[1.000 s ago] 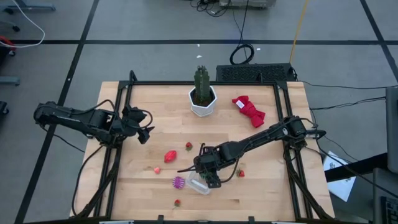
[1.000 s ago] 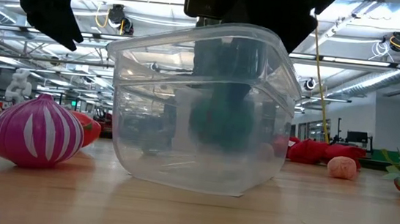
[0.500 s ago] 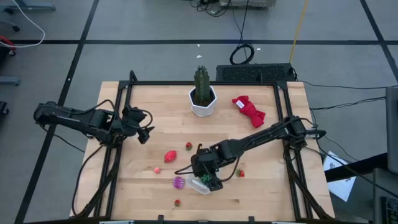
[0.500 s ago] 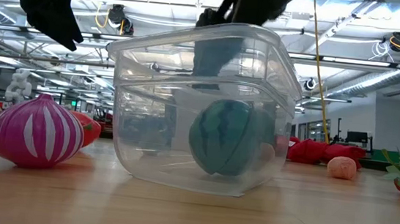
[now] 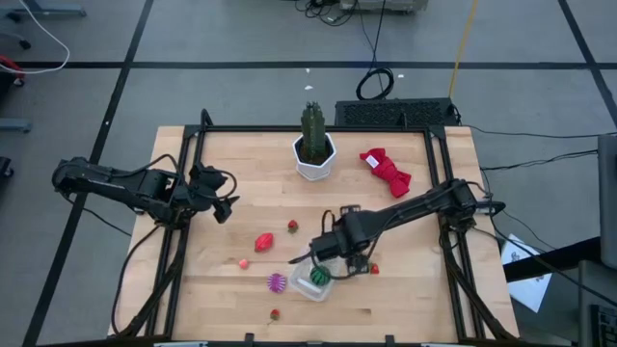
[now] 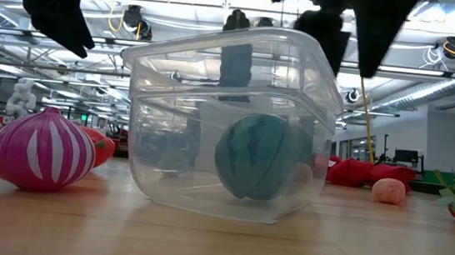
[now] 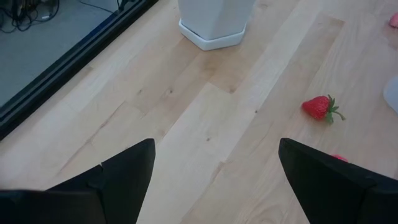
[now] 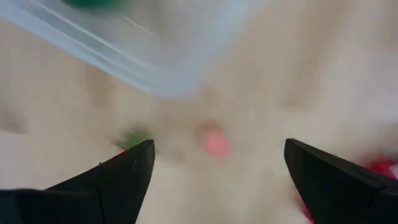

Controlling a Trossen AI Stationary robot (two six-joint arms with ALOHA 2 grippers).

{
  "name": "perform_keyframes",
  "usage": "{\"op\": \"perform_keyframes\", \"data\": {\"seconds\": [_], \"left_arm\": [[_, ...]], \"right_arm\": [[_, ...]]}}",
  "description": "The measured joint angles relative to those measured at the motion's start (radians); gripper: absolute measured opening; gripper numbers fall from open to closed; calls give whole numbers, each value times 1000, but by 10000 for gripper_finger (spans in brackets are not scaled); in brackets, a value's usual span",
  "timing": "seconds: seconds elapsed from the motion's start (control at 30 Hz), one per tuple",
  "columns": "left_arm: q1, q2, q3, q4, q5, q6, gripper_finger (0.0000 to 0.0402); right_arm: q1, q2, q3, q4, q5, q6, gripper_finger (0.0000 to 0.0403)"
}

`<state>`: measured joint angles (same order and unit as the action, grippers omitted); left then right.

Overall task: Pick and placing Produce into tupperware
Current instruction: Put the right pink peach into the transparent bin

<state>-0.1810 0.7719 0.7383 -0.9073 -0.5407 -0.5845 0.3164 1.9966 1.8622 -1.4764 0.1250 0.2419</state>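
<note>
green striped ball (image 6: 260,157) inside tupperware (image 6: 228,123). right gripper (image 5: 333,244) above, fingers wide, empty; left gripper (image 5: 220,198) parked, wide. purple spiky piece (image 5: 278,282), strawberries pending.

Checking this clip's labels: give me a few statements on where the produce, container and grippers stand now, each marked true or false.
1. The green striped ball lies inside the tupperware. True.
2. The right gripper grips the ball. False: it is open, empty, above the container.
3. The purple spiky piece is in the container. False: it sits on the table beside it.
4. The left gripper is open, near the table's left edge. True.
</note>
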Motion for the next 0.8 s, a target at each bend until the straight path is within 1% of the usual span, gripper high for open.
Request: {"op": "perform_keyframes", "data": {"seconds": [0.1,0.17,0.27,0.33,0.5,0.57,0.7,0.8], "left_arm": [[0,1,-13,11,2,27,349],[0,1,-16,27,34,34,349],[-1,1,-17,44,88,56,349],[-1,1,-17,51,100,68,349],[-1,1,-17,49,94,69,349],[-1,1,-17,49,92,72,349],[0,1,-17,49,87,82,349],[0,1,-17,52,78,79,349]], "right_arm": [[15,-17,-25,-16,87,2,350],[20,-35,-46,-7,120,-3,350],[19,-95,-98,-3,153,8,350],[17,-155,-153,34,188,15,350],[3,-354,-386,261,206,22,350],[-10,-434,-492,329,194,67,350],[-37,-559,-673,367,183,227,350],[-51,-609,-772,386,150,309,350]]}}
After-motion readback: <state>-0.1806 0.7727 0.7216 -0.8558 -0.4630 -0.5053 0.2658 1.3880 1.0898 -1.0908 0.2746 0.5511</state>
